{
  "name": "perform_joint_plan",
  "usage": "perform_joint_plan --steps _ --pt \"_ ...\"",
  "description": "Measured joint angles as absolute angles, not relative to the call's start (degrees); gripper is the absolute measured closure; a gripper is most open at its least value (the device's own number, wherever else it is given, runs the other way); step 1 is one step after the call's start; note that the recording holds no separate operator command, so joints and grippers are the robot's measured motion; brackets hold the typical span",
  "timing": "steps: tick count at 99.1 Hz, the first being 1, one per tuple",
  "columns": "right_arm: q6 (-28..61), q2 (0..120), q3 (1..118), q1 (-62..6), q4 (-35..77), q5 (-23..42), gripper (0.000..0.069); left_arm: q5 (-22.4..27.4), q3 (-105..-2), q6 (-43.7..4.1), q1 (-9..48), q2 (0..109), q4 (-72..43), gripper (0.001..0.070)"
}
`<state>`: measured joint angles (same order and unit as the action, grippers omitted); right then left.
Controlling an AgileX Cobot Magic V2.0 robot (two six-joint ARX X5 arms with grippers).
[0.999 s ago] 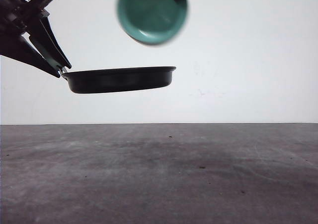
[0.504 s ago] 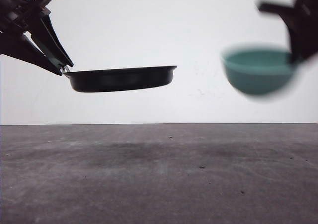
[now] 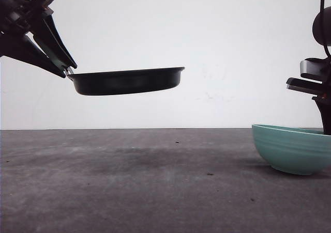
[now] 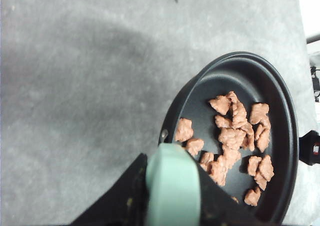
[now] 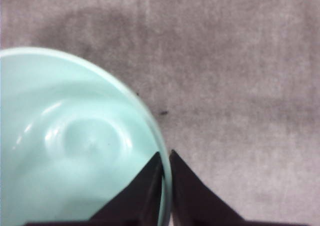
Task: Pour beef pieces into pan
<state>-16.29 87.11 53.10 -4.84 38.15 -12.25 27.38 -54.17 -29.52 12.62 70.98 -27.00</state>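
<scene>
You have open tabletop [image 3: 155,181] beneath the raised pan [image 3: 126,81]; the teal bowl [image 3: 292,148] blocks the right edge.

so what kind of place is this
Probably a bare robot test bench, not a kitchen: a plain grey table, a blank white wall, and just a pan and teal bowl.

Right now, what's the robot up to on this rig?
The left pincer holds the black pan by its mint-green handle, level and up off the table. The beef pieces lie scattered inside the pan. The right pincer is closed on the rim of the teal bowl, which sits on the table at the right and looks empty in the right wrist view. So the pour looks done.
</scene>
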Motion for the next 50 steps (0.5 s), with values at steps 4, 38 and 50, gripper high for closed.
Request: perform_joint_plan --steps 4,38,50 --pt "-16.3 87.1 53.1 -4.9 38.2 -12.1 0.0667 27.4 -54.2 -29.5 12.6 71.0 -27.0 0.065" --pt "-15.9 82.2 53.4 -4.9 39.9 -12.0 0.0195 26.9 -54.2 -29.5 12.7 71.9 -26.2 0.065" --pt "-15.9 75.3 55.8 -5.1 39.9 -12.0 0.019 26.6 -54.2 -29.5 12.6 75.2 -24.6 0.065"
